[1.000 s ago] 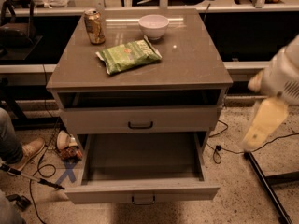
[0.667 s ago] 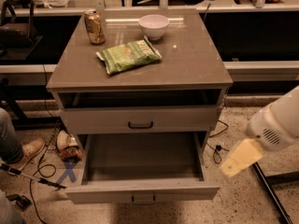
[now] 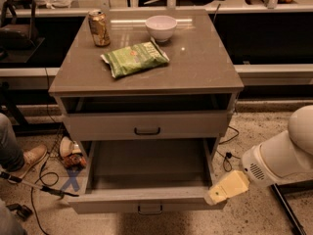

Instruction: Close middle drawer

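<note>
The middle drawer is pulled far out of the grey-brown cabinet and is empty inside. Its small dark bar handle shows at the centre of the front panel. The uppermost drawer sits above it, nearly pushed in. The lowest drawer is hidden under the open one. My gripper, beige at the end of a white arm, comes in from the right. It sits at the right front corner of the middle drawer's front panel, touching or nearly touching it.
On the cabinet top lie a green chip bag, a soda can and a white bowl. A person's shoe, cables and small items lie on the floor at the left. A dark bar slants across the floor at the right.
My arm has swung down and to the left, from beside the cabinet's right side to the middle drawer's right front corner. The drawer has not visibly moved.
</note>
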### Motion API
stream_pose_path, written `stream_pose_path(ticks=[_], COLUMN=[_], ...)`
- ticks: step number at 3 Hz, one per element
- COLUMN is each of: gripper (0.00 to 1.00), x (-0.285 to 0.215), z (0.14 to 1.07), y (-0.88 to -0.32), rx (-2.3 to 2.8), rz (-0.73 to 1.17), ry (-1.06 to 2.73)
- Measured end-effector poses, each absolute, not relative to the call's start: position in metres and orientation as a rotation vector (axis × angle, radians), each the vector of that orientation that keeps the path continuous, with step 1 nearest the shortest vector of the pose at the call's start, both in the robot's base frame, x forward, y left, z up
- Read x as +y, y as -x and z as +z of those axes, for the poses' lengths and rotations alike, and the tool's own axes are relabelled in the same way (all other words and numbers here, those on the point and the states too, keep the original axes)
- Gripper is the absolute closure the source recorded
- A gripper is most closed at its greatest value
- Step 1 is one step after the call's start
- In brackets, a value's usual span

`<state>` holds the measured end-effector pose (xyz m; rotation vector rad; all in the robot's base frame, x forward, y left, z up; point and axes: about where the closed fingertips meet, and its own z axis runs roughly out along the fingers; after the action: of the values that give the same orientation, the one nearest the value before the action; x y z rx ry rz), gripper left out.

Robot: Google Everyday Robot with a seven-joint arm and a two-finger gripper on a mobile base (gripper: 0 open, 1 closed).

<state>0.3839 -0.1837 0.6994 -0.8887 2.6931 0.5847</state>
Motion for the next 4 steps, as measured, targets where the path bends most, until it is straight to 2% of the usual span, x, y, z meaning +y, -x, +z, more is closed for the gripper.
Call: stream_pose_path(ticks=[2, 4], gripper=[0.0, 0.0], x=[-0.181, -0.175], z=[0.682, 0.563], y=[-0.387, -0.386], rx=[2.7, 2.795], rz=[0.61, 0.69], ry=[0.879, 0.795])
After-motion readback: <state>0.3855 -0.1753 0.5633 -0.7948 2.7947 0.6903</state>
